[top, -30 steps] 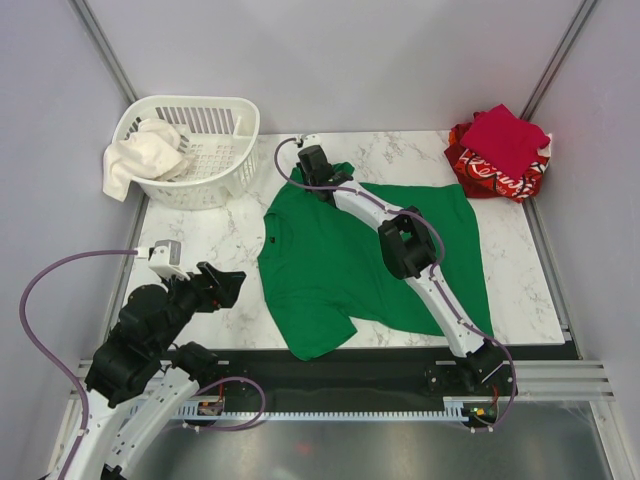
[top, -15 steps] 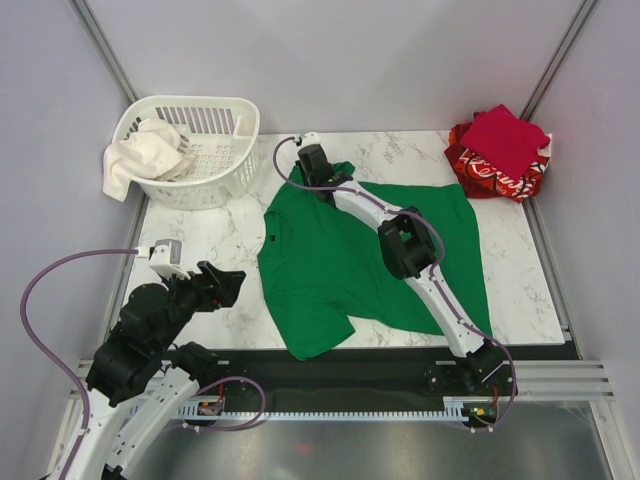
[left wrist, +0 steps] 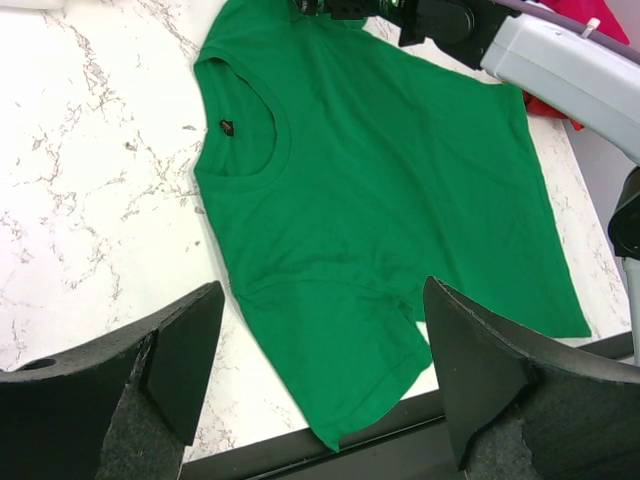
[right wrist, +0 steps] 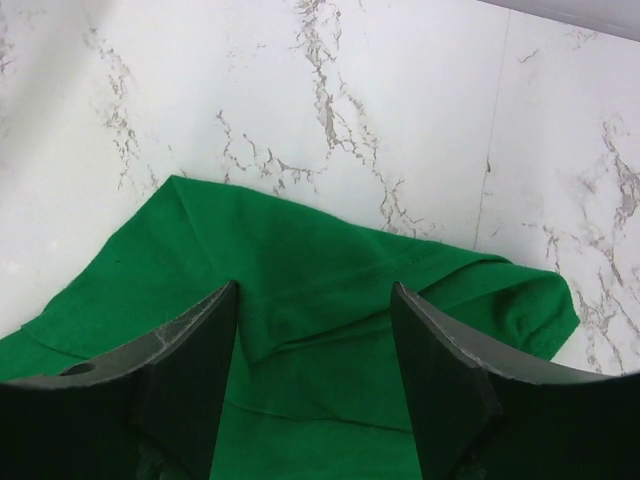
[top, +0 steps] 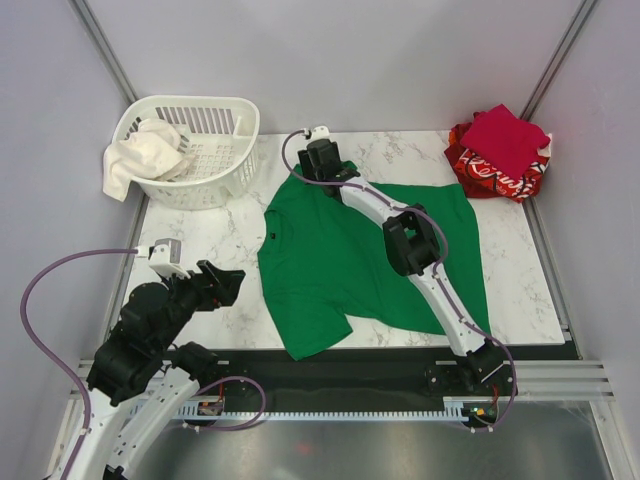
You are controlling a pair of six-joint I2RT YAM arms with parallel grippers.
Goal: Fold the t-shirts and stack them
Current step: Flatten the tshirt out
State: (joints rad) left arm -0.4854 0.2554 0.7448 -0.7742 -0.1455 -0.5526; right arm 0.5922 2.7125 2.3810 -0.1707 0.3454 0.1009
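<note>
The bright green t-shirt (top: 350,255) lies spread flat in the middle of the marble table, collar to the left. My right gripper (top: 318,160) hovers open over its far sleeve (right wrist: 200,230), jaws apart with only cloth below them (right wrist: 313,292). Off the shirt's near-left side, my left gripper (top: 234,283) stands open and holds nothing (left wrist: 322,300); its view shows the shirt (left wrist: 370,170) from collar to near sleeve. At the back right corner a folded crimson t-shirt (top: 505,135) rests on a red one with white print (top: 490,178).
A white slatted basket (top: 215,105) stands at the back left, with a white cloth (top: 135,158) hanging over its rim. The green shirt's near sleeve (top: 310,340) reaches the table's front edge. The right arm (top: 410,245) stretches across the shirt.
My right gripper was shut on the green shirt's far sleeve and has opened, letting the cloth go, and has shifted slightly toward the back. The left arm has stayed put.
</note>
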